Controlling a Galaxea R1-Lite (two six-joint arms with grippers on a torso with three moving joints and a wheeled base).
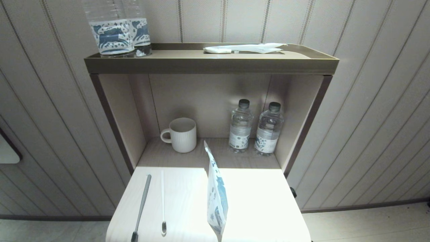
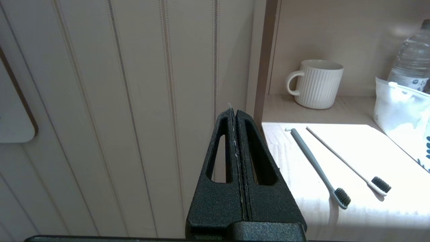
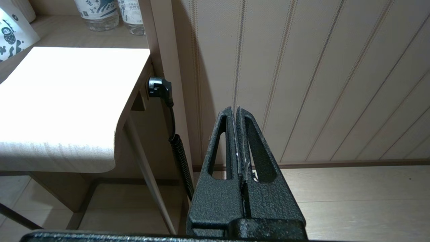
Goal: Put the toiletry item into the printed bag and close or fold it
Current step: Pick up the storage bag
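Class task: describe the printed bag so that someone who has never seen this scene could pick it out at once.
Find the white table in front of the open shelf unit. The printed bag stands upright on edge near the table's middle, right of two toothbrushes lying flat. It is the only pouch there, white with blue and teal motifs; the bottles with printed labels stand behind it in the shelf.

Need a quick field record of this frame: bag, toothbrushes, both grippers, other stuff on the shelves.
printed bag: standing on edge on the white table, nothing put in yet
toothbrushes: grey toothbrush and white toothbrush lying side by side, left of the bag
left gripper: shut, empty, off the table's left side
right gripper: shut, empty, off the table's right side
lower shelf: mug, two water bottles
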